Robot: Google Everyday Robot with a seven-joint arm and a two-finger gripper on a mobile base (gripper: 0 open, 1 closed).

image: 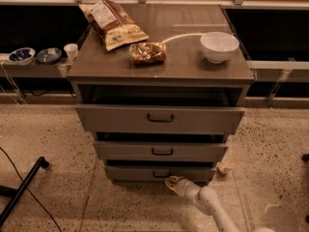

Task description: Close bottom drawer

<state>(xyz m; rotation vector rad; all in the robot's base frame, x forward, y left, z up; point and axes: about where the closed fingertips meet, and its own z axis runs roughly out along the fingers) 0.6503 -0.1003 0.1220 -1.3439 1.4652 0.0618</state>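
Three drawers hang open on the grey table (193,66), stepped like stairs: the top drawer (111,119) juts furthest toward the camera, the middle drawer (120,150) less, and the bottom drawer (130,173) least of all, with only a thin dark gap above its front. The speckled floor (63,144) lies open in front and to the left, as far as a black pole (21,187) slanting in at the lower left corner. On the right there is less room, because the white arm (212,208) reaches in from the lower right.

Down low now: the bottom drawer sits just above the floor. Its front faces the camera, its long axis runs left to right, and its small black handle (161,174) sits level at the centre. The gripper (173,181) is just below and right of that handle, at the lower edge of the front. It looks to be touching the panel, though the dim view leaves that uncertain, and I cannot tell whether the gripper is open or closed.

Up top, a white bowl (219,46) sits on the right, a chip bag (113,23) at back left and a small snack packet (147,52) in the middle.
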